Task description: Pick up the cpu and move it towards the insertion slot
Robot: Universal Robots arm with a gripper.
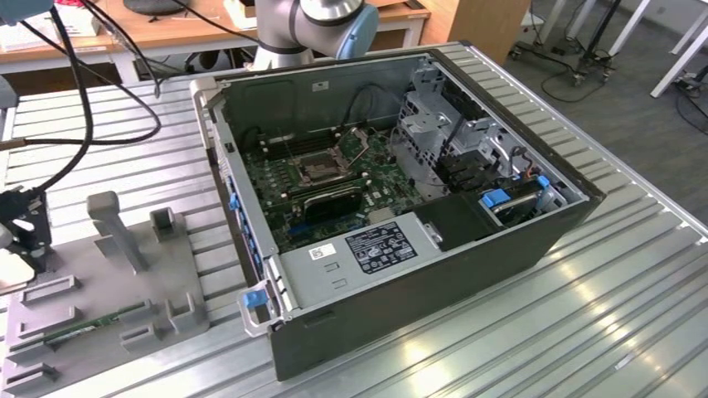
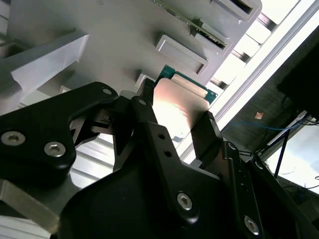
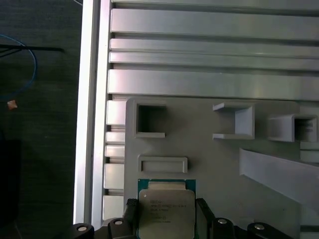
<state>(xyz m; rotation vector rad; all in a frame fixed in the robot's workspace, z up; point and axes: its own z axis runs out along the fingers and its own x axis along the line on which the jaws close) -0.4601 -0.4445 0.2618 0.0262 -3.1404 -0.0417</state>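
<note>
Setup: we have an open dark grey metal computer case (image 1: 443, 274) lying on its side on the ribbed aluminium desk (image 1: 598, 332). A pale grey plastic fixture plate (image 1: 111, 278) sits beside it, at the exterior view's left.

Cpu: the small flat square cpu (image 3: 166, 211), with a pale silvery metal top and a thin green rim, is at the fixture plate, near the plate's edge. Its metal face is turned up toward the wrist cameras.

Gripper: the black two-fingered gripper (image 2: 178, 122) stands straight over the cpu.

Fingers: the black fingers (image 2: 149, 124) are closed on two opposite edges of the cpu. We judge this edge hold keeps the chip level and spares its underside.

Lift: we cannot tell whether the cpu has cleared the plate.

Insertion slot: the square, silver-framed insertion slot (image 1: 321, 170) with a dark centre sits on the green board inside the case, well apart from the cpu. We judge the task to be at the pick-up.

Other parts: a long narrow green memory stick (image 1: 83, 326) lies in its own holder on the plate, clear of the gripper.
</note>
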